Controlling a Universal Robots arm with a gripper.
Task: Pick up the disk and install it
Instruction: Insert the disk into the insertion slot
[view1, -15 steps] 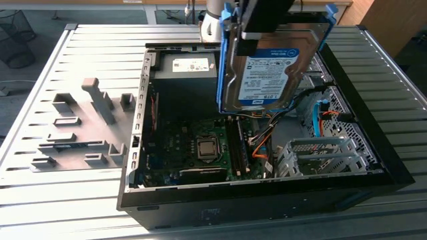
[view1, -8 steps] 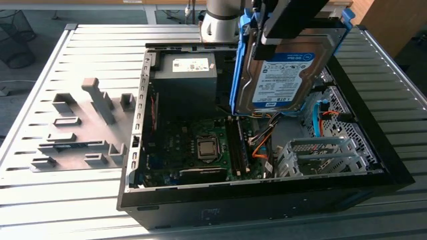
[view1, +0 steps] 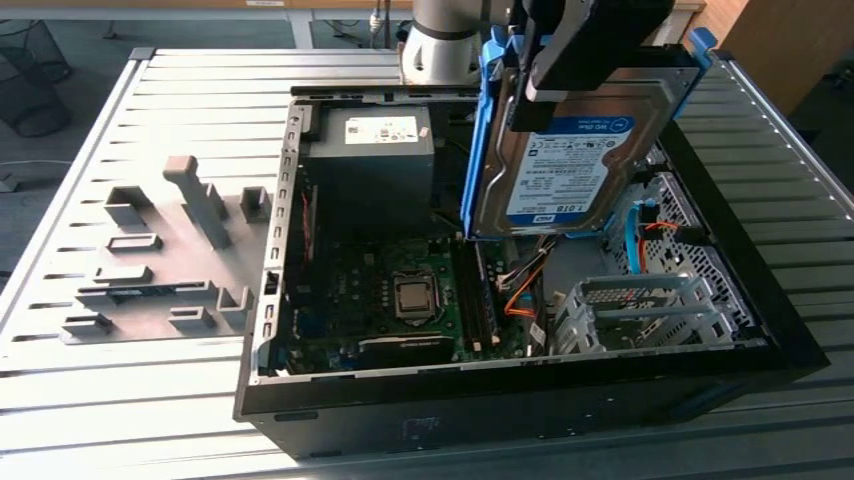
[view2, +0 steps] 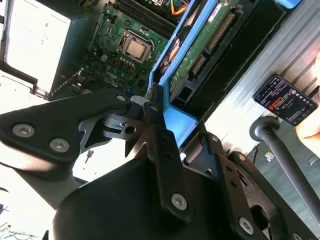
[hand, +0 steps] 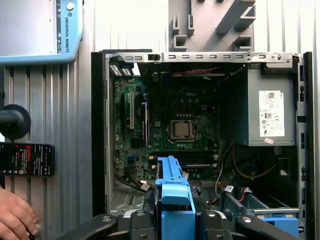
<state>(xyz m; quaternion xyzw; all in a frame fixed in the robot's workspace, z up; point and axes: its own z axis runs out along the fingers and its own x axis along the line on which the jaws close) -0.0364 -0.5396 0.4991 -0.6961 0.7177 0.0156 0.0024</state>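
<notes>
Table (view1: 160, 80) of grey metal slats under open computer case (view1: 534, 405), disk (view1: 567, 170) aloft in grip of tool (hand: 176, 220)

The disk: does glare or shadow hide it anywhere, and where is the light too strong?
Exterior view: the disk, held by the gripper, is evenly lit, its label free of glare. Second wrist view: the power supply box is washed out white. First wrist view: the table glares, the case interior dim.

Open PC case (view1: 534, 415) sits on the slatted tabletop (view1: 94, 400), motherboard (view1: 387, 300) and black power supply (view1: 367, 165) with a white sticker inside, and a grey fixture plate (view1: 147, 270) with upright blocks lies beside it, toward the tabletop's edge
</notes>
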